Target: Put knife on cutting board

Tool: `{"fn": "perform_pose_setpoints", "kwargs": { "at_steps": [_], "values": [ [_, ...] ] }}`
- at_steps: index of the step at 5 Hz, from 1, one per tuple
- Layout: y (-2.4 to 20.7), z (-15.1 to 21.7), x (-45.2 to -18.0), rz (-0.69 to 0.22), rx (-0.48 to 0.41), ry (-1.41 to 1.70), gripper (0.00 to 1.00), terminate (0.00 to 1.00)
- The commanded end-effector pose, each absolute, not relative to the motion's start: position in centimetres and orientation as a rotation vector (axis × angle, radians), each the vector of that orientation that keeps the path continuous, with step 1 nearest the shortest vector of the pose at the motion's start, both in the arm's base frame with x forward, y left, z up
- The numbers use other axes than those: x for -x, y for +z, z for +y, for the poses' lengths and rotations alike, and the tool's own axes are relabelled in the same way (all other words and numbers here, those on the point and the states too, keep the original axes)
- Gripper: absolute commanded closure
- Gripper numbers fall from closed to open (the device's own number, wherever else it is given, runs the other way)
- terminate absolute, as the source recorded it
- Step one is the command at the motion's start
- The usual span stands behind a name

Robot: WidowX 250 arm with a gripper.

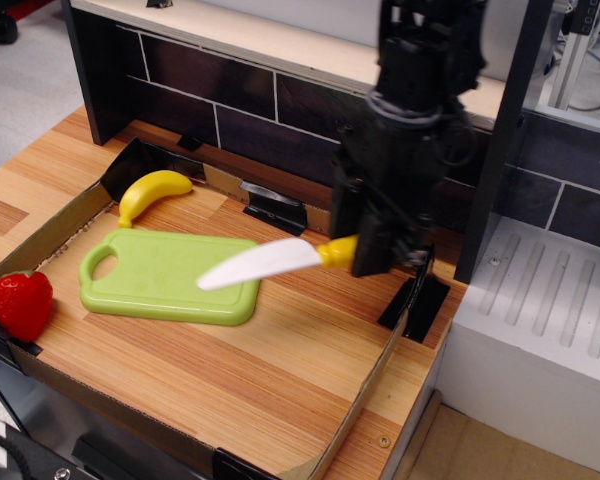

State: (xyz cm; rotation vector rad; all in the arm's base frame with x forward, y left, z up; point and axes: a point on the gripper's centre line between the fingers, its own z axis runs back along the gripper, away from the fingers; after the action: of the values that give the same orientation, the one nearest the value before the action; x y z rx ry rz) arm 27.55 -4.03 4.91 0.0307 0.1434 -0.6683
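Observation:
My black gripper is shut on the yellow handle of the knife and holds it in the air. The white blade sticks out to the left, nearly level, with its tip over the right end of the cutting board. The light-green board lies flat on the wooden tray floor at the left, its handle hole at the left end. The knife does not touch the board.
A yellow banana lies behind the board. A red strawberry sits at the left edge. Low cardboard walls ring the wooden surface. A dark tiled back wall and a white ribbed block stand behind and to the right.

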Motion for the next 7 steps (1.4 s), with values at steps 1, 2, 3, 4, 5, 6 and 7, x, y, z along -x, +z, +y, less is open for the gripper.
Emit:
{"fn": "perform_pose_setpoints", "kwargs": {
  "at_steps": [1,2,3,4,5,6,7],
  "values": [
    [7.7,0.1,-28.3,0.120,0.085,-0.815,1.00,0.00],
    [7.2,2.1,-27.9,0.112,0.100,-0.846,1.00,0.00],
    [5.8,3.5,-28.1,0.099,0.067,-0.862,1.00,0.00],
    [4.5,4.2,-28.3,0.098,0.044,-0.873,1.00,0.00],
    [2.8,4.8,-27.8,0.093,0.008,-0.884,1.00,0.00],
    [1.8,5.1,-27.2,0.103,-0.007,-0.888,1.00,0.00],
    [2.3,5.3,-26.6,0.108,0.033,-0.866,0.00,0.00]
  ]
}}
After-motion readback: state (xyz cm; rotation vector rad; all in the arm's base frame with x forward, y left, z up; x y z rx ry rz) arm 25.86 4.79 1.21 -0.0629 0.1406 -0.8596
